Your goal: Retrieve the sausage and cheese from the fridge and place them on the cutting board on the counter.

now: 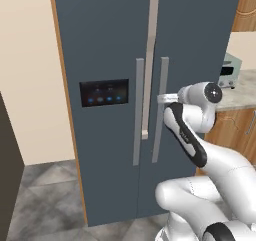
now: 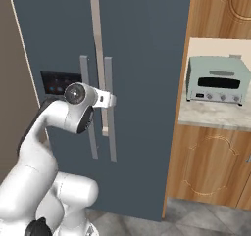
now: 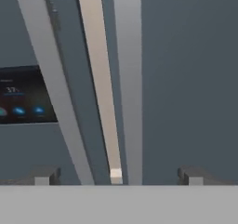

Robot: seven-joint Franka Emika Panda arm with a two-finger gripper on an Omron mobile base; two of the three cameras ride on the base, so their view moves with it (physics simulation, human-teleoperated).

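Note:
The dark slate-grey fridge stands before me with its two long light-grey handles side by side. A pale beige strip runs down between the doors, as if one stood slightly ajar. My gripper is at the right-hand handle, about mid-height. In the hand view its fingertips stand wide apart, open, and that handle rises between them. The blue-lit panel is on the left door. Sausage and cheese are hidden. The cutting board is out of view.
To the right of the fridge, the mottled stone counter carries a pale green toaster oven over brown wooden cabinets. A beige wall is left of the fridge, over a grey tiled floor.

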